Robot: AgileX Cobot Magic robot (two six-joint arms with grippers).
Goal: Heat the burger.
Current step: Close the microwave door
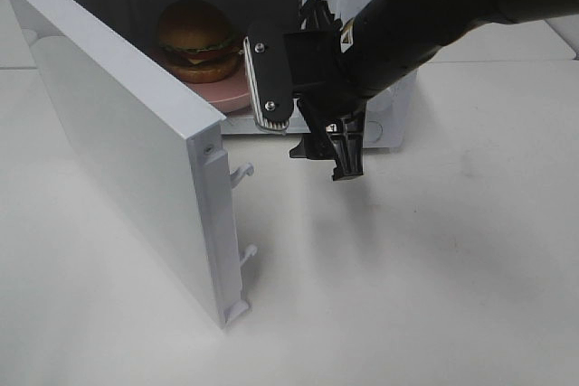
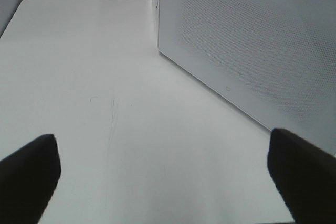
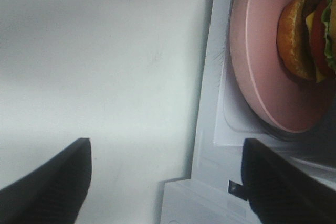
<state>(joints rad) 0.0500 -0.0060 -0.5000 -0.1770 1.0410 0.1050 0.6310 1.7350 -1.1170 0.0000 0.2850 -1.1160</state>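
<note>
The burger (image 1: 196, 40) sits on a round pink plate (image 1: 231, 92) inside the white microwave (image 1: 391, 115), whose door (image 1: 127, 133) stands swung wide open to the left. My right gripper (image 1: 308, 128) hovers open just in front of the oven's opening, with nothing between its fingers. The right wrist view shows the burger (image 3: 307, 35) on the plate (image 3: 257, 77) beyond the open right gripper (image 3: 168, 192). My left gripper (image 2: 165, 182) is open and empty over the bare table, and does not show in the exterior high view.
A white dotted panel of the microwave (image 2: 252, 51) stands close ahead of the left gripper. Two latch hooks (image 1: 242, 174) stick out from the door's free edge. The white table (image 1: 407, 296) spreads in front of the oven.
</note>
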